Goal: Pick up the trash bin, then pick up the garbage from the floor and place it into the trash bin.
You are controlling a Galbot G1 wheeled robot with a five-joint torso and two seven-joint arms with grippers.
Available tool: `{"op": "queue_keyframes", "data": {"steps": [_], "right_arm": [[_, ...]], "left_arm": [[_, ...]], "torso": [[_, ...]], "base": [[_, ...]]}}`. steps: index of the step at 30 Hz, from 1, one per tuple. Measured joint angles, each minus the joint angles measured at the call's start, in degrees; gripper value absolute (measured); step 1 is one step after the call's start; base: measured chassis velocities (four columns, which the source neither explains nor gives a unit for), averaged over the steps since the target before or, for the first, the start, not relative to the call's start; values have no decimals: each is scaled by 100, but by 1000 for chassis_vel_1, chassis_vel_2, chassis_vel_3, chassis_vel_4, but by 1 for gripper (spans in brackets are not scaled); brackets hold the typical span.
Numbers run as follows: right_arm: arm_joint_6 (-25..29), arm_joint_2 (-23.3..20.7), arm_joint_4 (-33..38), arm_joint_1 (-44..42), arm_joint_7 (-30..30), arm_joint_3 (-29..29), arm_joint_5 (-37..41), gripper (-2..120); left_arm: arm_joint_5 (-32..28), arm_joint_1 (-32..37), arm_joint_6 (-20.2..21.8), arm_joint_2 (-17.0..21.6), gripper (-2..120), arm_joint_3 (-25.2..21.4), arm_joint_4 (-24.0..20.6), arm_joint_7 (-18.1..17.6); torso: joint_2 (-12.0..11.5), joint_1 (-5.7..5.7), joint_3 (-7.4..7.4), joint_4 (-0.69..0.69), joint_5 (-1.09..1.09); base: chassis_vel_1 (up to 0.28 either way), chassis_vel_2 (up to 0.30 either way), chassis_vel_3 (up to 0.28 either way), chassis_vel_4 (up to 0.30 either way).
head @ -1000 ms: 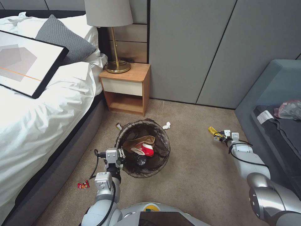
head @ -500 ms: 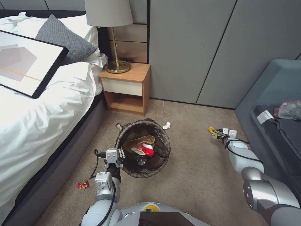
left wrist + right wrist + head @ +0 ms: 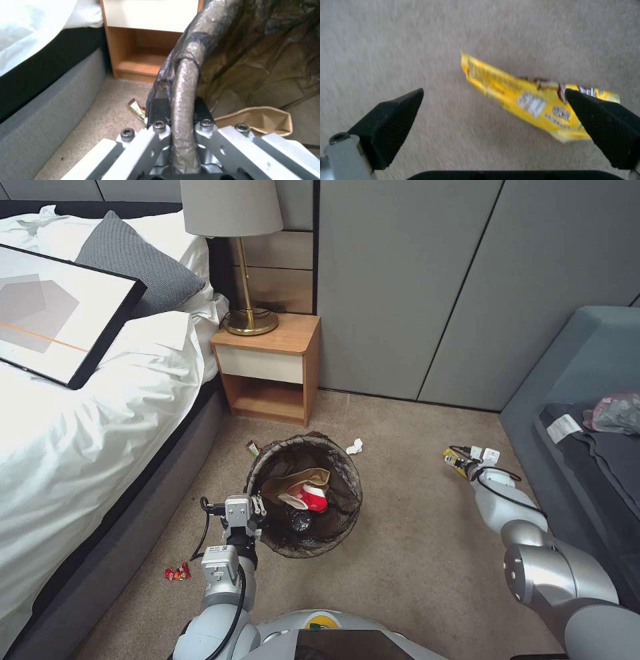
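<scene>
On the carpet by the sofa, the right claw (image 3: 493,110) gapes over the yellow packet (image 3: 526,102); seemingly off-centre, it may slip. The left claw (image 3: 180,117) clamps the trash bin (image 3: 304,493) rim.

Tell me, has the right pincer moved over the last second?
Yes. The right pincer has crept up and left in the head view, toward the wall panels and away from the sofa, fingers open over the yellow snack packet.
</scene>
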Motion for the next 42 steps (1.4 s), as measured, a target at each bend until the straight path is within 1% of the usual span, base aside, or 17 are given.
{"op": "queue_keyframes", "data": {"steps": [8,9,11,13,15,16,18,22,25,32,33,34,36,37,40,41,42], "right_arm": [[-11,21,-51,62,43,29,96,100],[-19,20,-134,214,107,78,339,100],[-20,11,-137,251,126,92,459,100],[-48,-14,-164,392,236,174,923,100],[-43,-31,-158,399,284,203,1053,100],[-39,-37,-154,384,307,208,1077,100],[125,-90,-144,298,378,225,1078,100],[224,-168,-183,304,561,212,926,100],[249,-196,-223,323,698,209,752,100],[191,-139,-198,192,694,239,954,100],[349,-113,-176,67,350,234,275,100],[349,-113,-176,67,350,234,275,100],[494,-118,-154,-8,87,196,-624,100],[494,-118,-154,-8,87,196,-624,100],[684,-154,-169,-11,-74,150,-2043,100],[684,-154,-169,-11,-74,150,-2043,100],[733,-161,-179,-4,-65,131,-2536,100]], "left_arm": [[0,0,0,0,0,0,0,0],[0,0,0,0,0,0,0,0],[0,0,0,0,0,0,0,0],[0,0,0,0,0,0,0,0],[0,0,0,0,0,0,0,0],[0,0,0,0,0,-1,0,0],[0,0,0,0,0,-1,0,0],[0,0,0,0,0,0,0,0],[0,0,0,0,0,0,0,0],[0,0,0,0,0,0,0,0],[0,0,0,0,0,-1,0,0],[0,0,0,0,0,-1,0,0],[0,0,0,0,0,0,0,0],[0,0,0,0,0,0,0,0],[0,0,0,0,0,0,0,0],[0,0,0,0,0,0,0,0],[0,0,0,0,0,0,0,0]], "torso": [[0,0,0,0,1],[0,0,0,-2,-1],[0,0,0,-2,-1],[0,0,0,-2,-1],[0,0,0,-1,-2],[0,0,0,-2,2],[0,0,0,-3,0],[0,0,0,-3,0],[0,0,0,-1,0],[0,0,0,-2,0],[0,0,0,-1,1],[0,0,0,-1,1],[0,0,0,-3,0],[0,0,0,-3,0],[0,0,0,-3,-2],[0,0,0,-3,-2],[0,0,0,-3,-1]], "base": [[0,0,0,0],[0,0,0,0],[0,0,0,0],[0,0,0,0],[0,0,0,0],[0,0,0,0],[0,0,0,0],[0,0,0,0],[0,0,0,0],[0,0,0,0],[0,0,0,0],[0,0,0,0],[0,0,0,0],[0,0,0,0],[0,0,0,0],[0,0,0,0],[0,0,0,0]]}}
